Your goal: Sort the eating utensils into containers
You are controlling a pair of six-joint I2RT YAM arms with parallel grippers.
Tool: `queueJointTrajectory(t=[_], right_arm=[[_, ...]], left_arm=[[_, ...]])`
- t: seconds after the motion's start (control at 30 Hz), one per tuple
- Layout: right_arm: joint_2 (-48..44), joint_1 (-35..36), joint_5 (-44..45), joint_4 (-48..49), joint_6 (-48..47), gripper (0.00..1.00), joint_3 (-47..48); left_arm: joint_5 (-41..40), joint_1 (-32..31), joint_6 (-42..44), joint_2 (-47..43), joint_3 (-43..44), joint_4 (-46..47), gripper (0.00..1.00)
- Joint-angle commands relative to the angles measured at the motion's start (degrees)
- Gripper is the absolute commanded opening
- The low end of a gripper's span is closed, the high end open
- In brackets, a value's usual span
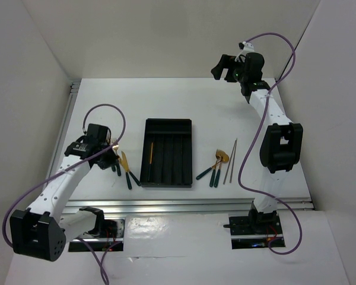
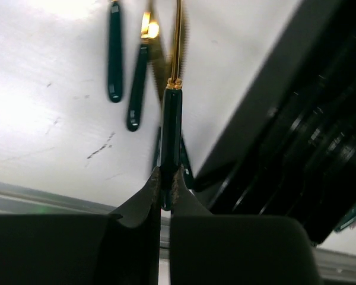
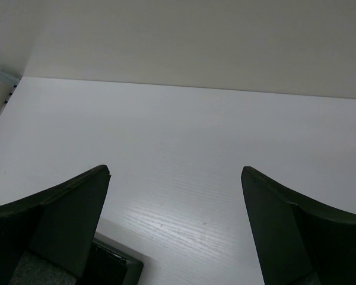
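Observation:
My left gripper (image 2: 168,178) is shut on the end of a dark teal handle (image 2: 170,127) whose thin gold head (image 2: 177,41) points away, seen edge-on. Two more teal-handled utensils (image 2: 114,53) (image 2: 137,89) lie on the white table to its left, and another handle shows just beneath the held one. From above, the left gripper (image 1: 110,155) sits over this left group of utensils (image 1: 127,175), close to the black tray (image 1: 166,124). One gold utensil (image 1: 151,152) lies in a left compartment. My right gripper (image 1: 225,66) is raised at the back and stands open (image 3: 175,169) with nothing between its fingers.
Right of the tray lie several teal-handled utensils (image 1: 213,169) with gold heads and two thin chopsticks (image 1: 230,161). The tray's near left corner (image 2: 267,113) is right beside the held handle. A metal rail (image 1: 190,205) runs along the table's near edge. White walls enclose the table.

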Motion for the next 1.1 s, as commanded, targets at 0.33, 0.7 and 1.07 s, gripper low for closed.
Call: queueJointTrajectory(t=[0.33,0.7,1.07], right_arm=[[-5.7,-0.9,1.5,2.6,0.7,1.0,-2.1],[-6.2,-0.9,3.3,2.6,0.7,1.0,-2.6],[-6.2,-0.9,3.3,2.6,0.7,1.0,-2.6]], left_arm=[[6.6,-18.1,4.8,-0.2,3.7,10.8,0.0],[4.6,-24.0,4.2,7.2,7.8,14.0,0.0],[5.6,-24.0,4.2,9.9,8.9,16.3,0.0]])
